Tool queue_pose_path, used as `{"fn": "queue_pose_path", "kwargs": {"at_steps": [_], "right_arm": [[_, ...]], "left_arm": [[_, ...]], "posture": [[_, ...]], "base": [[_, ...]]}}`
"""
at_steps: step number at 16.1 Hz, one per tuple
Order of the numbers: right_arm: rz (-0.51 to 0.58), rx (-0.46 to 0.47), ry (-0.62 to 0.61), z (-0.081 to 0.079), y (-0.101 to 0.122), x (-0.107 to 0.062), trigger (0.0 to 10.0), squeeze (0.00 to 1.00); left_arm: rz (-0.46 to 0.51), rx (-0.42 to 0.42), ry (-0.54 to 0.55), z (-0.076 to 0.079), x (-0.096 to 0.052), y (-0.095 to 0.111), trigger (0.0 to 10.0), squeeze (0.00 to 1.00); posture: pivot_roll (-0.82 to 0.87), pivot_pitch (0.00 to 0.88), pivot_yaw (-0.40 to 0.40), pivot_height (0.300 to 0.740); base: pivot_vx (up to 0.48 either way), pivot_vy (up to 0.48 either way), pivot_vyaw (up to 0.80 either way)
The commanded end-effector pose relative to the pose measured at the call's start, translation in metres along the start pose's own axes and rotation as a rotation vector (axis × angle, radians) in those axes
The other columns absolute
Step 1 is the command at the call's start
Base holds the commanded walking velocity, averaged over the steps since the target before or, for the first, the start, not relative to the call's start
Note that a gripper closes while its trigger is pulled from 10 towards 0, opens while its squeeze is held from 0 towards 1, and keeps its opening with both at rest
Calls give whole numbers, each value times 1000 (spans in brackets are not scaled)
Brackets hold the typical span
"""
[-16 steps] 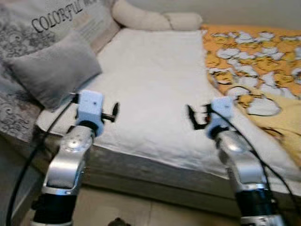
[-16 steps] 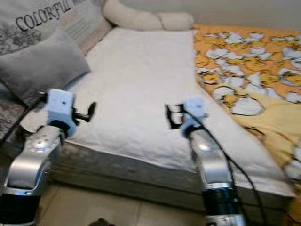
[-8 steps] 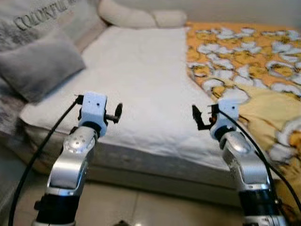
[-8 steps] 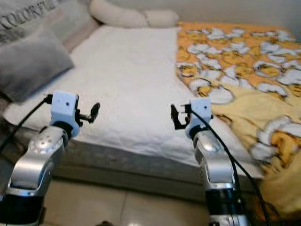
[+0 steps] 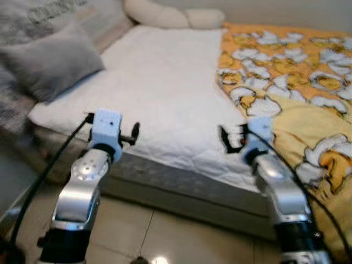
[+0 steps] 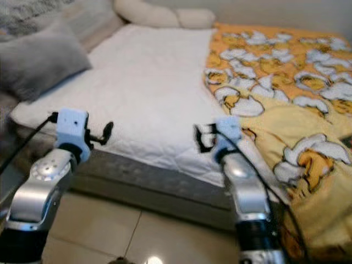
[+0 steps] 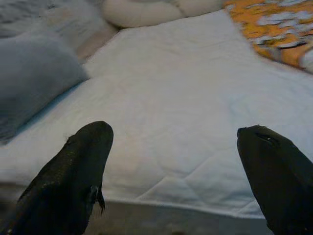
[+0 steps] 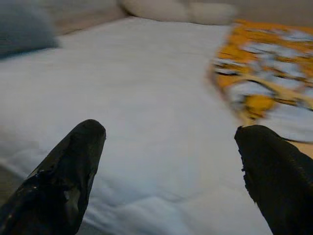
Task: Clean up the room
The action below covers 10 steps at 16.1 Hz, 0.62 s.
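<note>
A bed with a white quilted sheet (image 5: 170, 82) lies before me. An orange and yellow blanket (image 5: 297, 82) with a white duck pattern covers the bed's right side and hangs over its near edge. My left gripper (image 5: 135, 132) is held up open just before the bed's near edge, nothing between its fingers (image 7: 83, 161). My right gripper (image 5: 228, 140) is open too, raised at the near edge beside the blanket's border, with its fingers (image 8: 73, 161) wide apart and empty.
A grey pillow (image 5: 52, 60) leans at the bed's left side and cream pillows (image 5: 159, 16) lie at the far end. The grey mattress side (image 5: 181, 184) faces me above a tiled floor (image 5: 165, 236).
The whole picture has shifted, so the camera moved: more floor and more of the blanket's hanging edge show now. Both arms keep the same raised pose with open fingers.
</note>
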State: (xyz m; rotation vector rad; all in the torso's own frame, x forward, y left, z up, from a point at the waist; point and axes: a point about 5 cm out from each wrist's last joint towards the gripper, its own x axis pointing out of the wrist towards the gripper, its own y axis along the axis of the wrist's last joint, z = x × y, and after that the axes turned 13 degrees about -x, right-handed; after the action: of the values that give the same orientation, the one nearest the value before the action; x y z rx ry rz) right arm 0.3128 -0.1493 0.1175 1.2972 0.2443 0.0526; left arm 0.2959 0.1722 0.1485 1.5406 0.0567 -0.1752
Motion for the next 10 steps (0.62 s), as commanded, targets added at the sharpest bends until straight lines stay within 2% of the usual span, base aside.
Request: {"fn": "queue_pose_path", "kwargs": {"at_steps": [1,4,10], "right_arm": [[4,-11,-17,6,3,2,10000,0],[1,-15,-29,8,3,4,10000,0],[-37,27,-41,5,-5,3,10000,0]], "left_arm": [[2,3,-4,0,2,1,10000,965],[2,5,-1,1,4,1,10000,961],[-1,18,9,-6,5,2,10000,965]], "posture": [[-18,0,49,740],[-18,0,46,740],[-14,0,45,740]], "base": [[0,-285,800],[0,-291,800],[0,-292,0]]}}
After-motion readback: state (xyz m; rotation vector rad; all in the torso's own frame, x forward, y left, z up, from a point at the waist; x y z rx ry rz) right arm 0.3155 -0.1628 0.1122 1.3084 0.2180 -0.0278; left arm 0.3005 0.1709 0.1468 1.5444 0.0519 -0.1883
